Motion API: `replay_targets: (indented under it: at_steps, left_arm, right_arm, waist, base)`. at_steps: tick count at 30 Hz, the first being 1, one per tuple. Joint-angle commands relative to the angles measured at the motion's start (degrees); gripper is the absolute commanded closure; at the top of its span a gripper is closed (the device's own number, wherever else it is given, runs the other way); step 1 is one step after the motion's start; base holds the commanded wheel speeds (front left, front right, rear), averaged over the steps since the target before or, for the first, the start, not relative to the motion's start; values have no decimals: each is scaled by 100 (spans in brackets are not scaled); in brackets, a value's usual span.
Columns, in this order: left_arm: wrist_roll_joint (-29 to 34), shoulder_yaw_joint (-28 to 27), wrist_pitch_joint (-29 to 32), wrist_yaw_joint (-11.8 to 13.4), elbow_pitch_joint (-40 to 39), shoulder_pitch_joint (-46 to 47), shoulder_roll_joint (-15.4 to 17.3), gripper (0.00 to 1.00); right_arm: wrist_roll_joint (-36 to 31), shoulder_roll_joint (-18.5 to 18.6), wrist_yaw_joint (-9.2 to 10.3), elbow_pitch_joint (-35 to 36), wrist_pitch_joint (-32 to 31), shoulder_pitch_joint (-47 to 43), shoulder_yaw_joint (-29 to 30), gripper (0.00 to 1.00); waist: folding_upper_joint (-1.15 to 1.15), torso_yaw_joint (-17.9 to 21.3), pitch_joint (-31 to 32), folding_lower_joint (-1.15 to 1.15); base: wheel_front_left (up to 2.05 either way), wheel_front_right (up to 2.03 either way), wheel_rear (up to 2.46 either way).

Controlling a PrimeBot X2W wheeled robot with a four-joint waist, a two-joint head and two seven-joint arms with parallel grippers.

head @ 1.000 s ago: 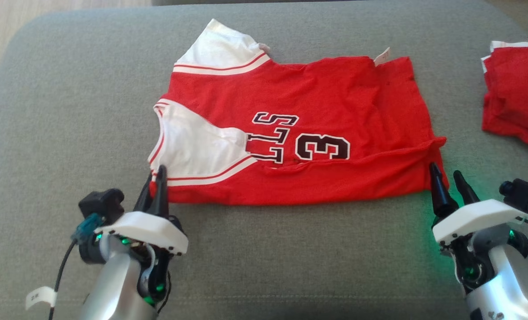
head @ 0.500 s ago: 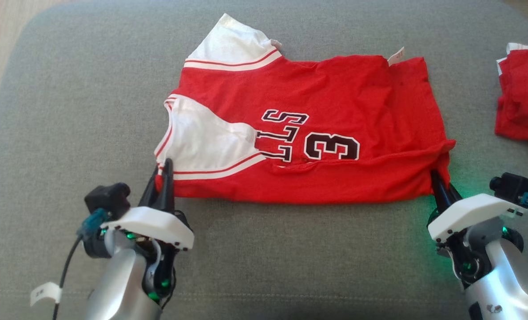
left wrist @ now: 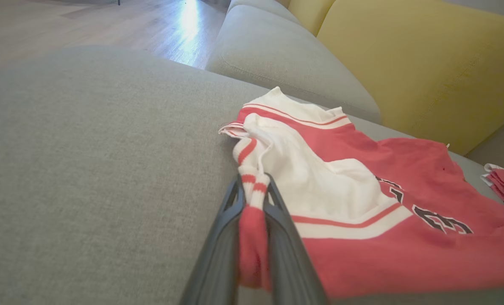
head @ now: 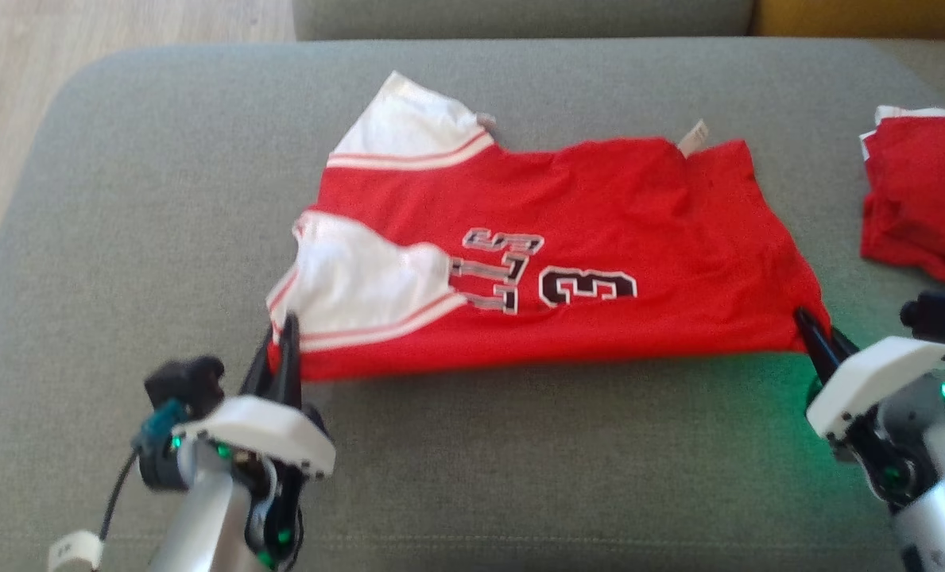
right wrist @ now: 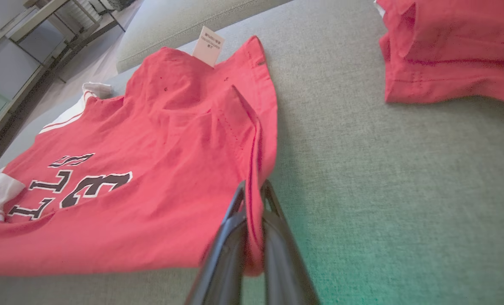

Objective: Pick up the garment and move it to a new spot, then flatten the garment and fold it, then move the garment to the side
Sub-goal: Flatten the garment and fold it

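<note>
Your red-and-white short-sleeved jersey [head: 551, 254], printed with black letters, lies spread across the middle of the grey fabric sofa seat [head: 122, 238], shoulders to the left and hem to the right. Your left gripper [head: 280, 335] is clenched on its near left corner: in the left wrist view a bunched fold of red and white striped trim sits pinched between the two dark fingers [left wrist: 220, 237]. Your right gripper [head: 811, 327] is clenched on the near right corner, with the red hem edge trapped between its fingers in the right wrist view. Between the two grips the jersey's near edge looks raised a little off the seat, with shadow under it; the far edge rests on the cushion. A small white label [head: 693, 137] sticks up at the far right corner. A folded red cloth [head: 925, 206] lies well apart at the seat's right end. A yellow back cushion [left wrist: 425, 63] stands beyond the seat, and pale wooden floor [head: 83, 32] shows at the far left.
</note>
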State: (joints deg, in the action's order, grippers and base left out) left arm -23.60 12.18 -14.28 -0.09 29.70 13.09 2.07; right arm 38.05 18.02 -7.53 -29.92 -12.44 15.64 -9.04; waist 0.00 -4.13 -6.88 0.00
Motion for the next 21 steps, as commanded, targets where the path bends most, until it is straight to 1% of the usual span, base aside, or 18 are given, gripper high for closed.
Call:
replay_targets:
  at_steps: [1, 4, 5, 10, 19, 21]
  left_arm:
    - [72, -215, -72, -46, -83, 43, 81, 100]
    - [77, -224, -72, -132, 52, -54, 119, 100]
    - [77, -224, -72, -132, 52, -54, 119, 100]
    - [13, -178, 12, -270, 251, -218, 214, 100]
    - [-82, -56, 304, -362, 127, -488, 302, 100]
    - [-97, -48, 372, -347, 103, -521, 322, 88]
  right_arm:
    - [82, 232, 4, 255, -155, -87, -101, 100]
    - [215, 437, 4, 478, -535, -277, -85, 100]
    - [215, 437, 4, 478, -535, -277, -85, 100]
    - [394, 635, 4, 789, -1092, -619, -28, 100]
    - [489, 617, 4, 1307, -1638, -1208, 202, 100]
    - [468, 586, 4, 1403, -1705, -1291, 261, 100]
  waist:
    - [0, 17, 84, 0]
    - [0, 33, 192, 0]
    - [0, 33, 192, 0]
    - [0, 66, 373, 0]
    - [0, 69, 400, 0]
    - [0, 79, 374, 0]
  base:
    - [0, 0, 0]
    - [0, 0, 0]
    - [0, 0, 0]
    - [0, 0, 0]
    - [0, 0, 0]
    - [0, 0, 0]
